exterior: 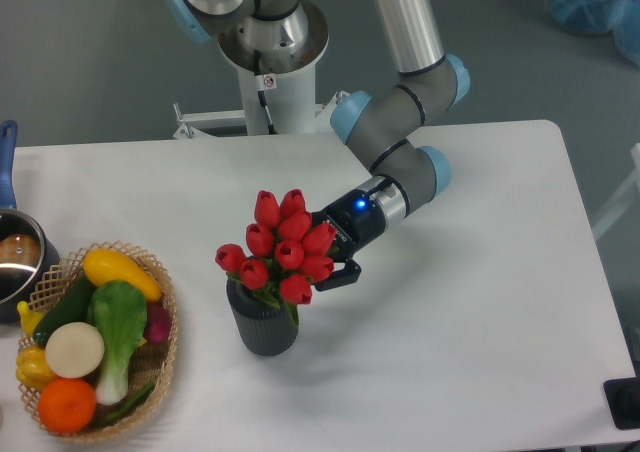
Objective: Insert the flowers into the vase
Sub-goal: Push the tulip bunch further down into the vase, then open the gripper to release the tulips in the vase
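Near the middle of the table (480,292), the flowers (282,247) are sitting with stems inside the vase (262,324); the gripper (335,267) is reaching in beside them, and whether its fingers are gripping is unclear.

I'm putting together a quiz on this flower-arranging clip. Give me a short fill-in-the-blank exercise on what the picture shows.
1. The flowers are red tulips whose stems go down into the dark grey ____.
2. The gripper sits right beside the tulip heads, on the side away from the wicker ____.
3. At the table's far left edge stands a metal pot with a ____ handle.
4. In the basket, the round orange fruit lies at the end ____ to the camera.

Missing words: vase; basket; blue; nearest
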`<control>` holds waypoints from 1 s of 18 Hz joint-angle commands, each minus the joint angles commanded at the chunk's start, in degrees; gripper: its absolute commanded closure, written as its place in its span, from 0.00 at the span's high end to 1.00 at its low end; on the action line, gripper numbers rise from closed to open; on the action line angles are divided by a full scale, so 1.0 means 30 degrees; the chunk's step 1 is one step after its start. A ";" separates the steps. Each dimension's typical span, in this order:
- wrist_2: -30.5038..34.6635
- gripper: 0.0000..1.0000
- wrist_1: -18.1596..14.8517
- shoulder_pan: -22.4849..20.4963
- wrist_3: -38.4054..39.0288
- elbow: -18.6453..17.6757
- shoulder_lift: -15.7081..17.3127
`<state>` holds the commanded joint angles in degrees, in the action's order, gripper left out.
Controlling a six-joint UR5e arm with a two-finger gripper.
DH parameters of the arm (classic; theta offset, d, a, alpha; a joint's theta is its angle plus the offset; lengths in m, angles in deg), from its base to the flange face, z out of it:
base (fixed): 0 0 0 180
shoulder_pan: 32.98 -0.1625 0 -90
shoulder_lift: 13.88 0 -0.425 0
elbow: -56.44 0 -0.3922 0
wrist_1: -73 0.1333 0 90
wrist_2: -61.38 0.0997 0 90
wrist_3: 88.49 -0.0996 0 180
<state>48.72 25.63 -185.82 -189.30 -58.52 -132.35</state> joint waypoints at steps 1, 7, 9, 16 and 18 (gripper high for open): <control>0.0000 0.47 0.0000 0.0000 -0.0029 -0.0058 0.0000; -0.0029 0.52 0.0000 0.0000 -0.0001 -0.0088 0.0029; -0.0029 0.70 0.0029 -0.0029 0.0000 -0.0059 0.0058; -0.0088 0.93 0.0000 -0.0117 0.0058 -0.0117 0.0146; -0.0088 0.94 0.0000 -0.0088 0.0058 -0.0205 0.0175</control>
<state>48.46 25.63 -186.09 -189.12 -59.14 -131.83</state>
